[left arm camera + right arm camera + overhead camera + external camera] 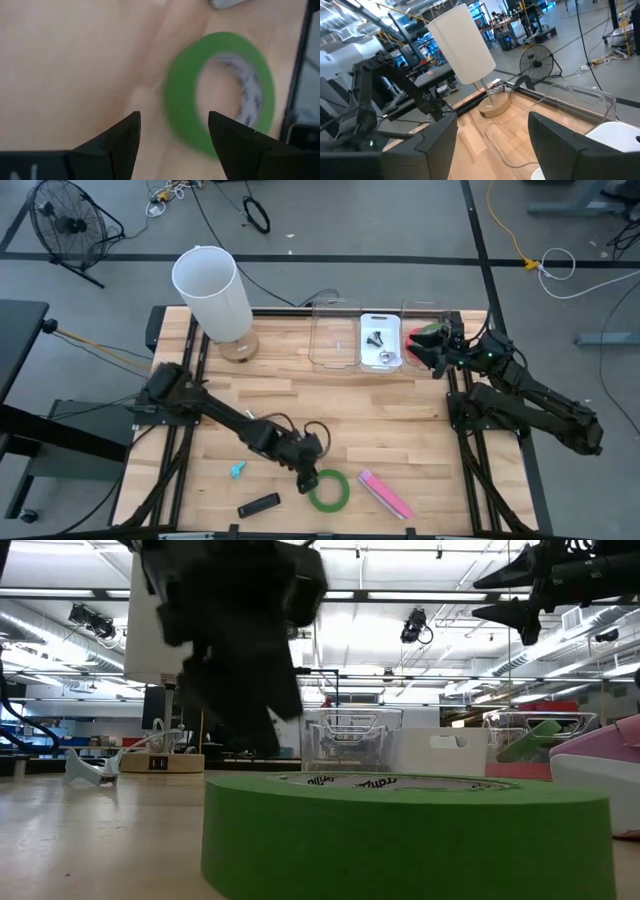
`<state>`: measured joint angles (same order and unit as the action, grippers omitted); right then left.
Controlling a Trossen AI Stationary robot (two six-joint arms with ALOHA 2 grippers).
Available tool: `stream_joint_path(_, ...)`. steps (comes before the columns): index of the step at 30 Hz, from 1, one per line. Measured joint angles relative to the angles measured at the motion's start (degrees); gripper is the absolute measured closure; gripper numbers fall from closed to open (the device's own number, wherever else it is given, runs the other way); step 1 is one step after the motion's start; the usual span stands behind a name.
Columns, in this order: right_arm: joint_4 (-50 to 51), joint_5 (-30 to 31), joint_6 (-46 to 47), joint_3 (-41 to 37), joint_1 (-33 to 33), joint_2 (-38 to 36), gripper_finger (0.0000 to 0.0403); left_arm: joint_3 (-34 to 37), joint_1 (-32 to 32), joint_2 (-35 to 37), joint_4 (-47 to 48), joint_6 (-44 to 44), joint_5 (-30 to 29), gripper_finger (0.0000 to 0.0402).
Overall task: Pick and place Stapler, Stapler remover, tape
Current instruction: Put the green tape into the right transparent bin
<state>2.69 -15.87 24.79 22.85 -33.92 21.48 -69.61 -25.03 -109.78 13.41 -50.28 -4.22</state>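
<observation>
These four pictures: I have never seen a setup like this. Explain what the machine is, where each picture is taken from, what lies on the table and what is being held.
This is a robot with two dark arms at a wooden table, each ending in a two-finger gripper. One picture looks straight down, one looks level across the tabletop, and two come from cameras on the wrists.

The left gripper is open and hangs just over a green tape roll at the table's near edge. It holds nothing. The right gripper, also open and empty, is over the clear bins at the far side.

Also on the table: a pink stapler, a black stapler, a small teal staple remover and a white lamp.
</observation>
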Motion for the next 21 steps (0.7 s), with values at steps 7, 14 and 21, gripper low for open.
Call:
stream_joint_path(7, 0.79, -0.01, -0.45, 0.00, 0.56, 0.40, 0.0161, -8.08, -0.59, -6.47, 6.89, -3.11, 1.26, 0.0165)
stream_joint_path(14, 2.22, 0.43, -0.47, 0.00, 0.67, 0.37, 0.0161, -11.20, -0.97, -9.94, 8.07, -3.55, 1.94, 0.0165)
stream_joint_path(21, 3.40, 1.58, -0.47, 0.00, 0.84, 0.37, 0.0161, -11.33, -0.90, -10.70, 9.23, -4.33, 2.06, 0.0198)
